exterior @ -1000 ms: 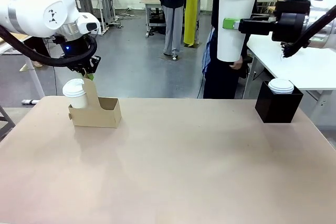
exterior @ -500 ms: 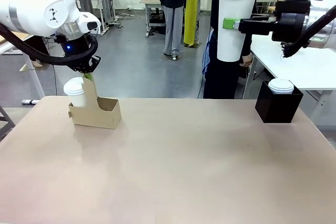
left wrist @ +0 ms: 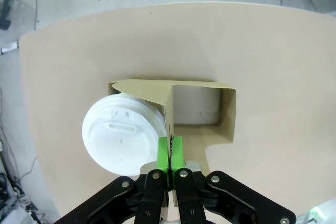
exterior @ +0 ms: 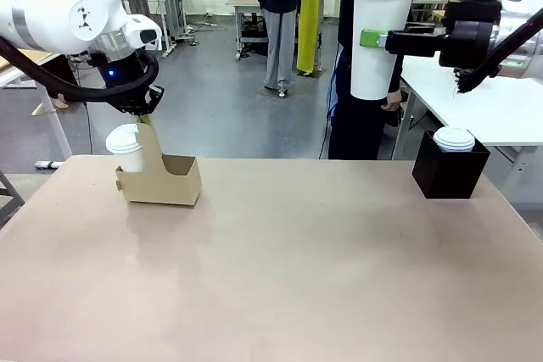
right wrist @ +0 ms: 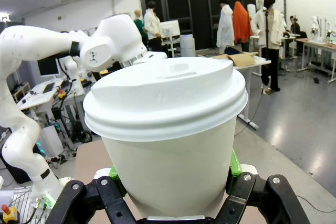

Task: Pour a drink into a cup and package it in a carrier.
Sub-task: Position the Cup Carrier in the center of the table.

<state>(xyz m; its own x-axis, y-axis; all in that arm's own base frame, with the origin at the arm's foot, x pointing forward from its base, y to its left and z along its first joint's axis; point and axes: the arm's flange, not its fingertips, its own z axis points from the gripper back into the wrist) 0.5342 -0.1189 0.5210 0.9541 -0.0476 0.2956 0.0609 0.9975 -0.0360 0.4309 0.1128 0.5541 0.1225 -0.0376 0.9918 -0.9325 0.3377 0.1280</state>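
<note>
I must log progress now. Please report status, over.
Left gripper shut on carrier handle tab. Right gripper holds lidded cup aloft. Way to free slot looks open.

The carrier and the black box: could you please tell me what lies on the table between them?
Only bare tabletop, as the front view shows: nothing stands between the carrier and the black box.

Bright even light, faint soft shadows, sharp focus, wide-angle curving at edges

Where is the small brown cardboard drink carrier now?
Front view, far left of the table: the carrier, white lidded cup inside, handle tab pinched by the left gripper.
</note>
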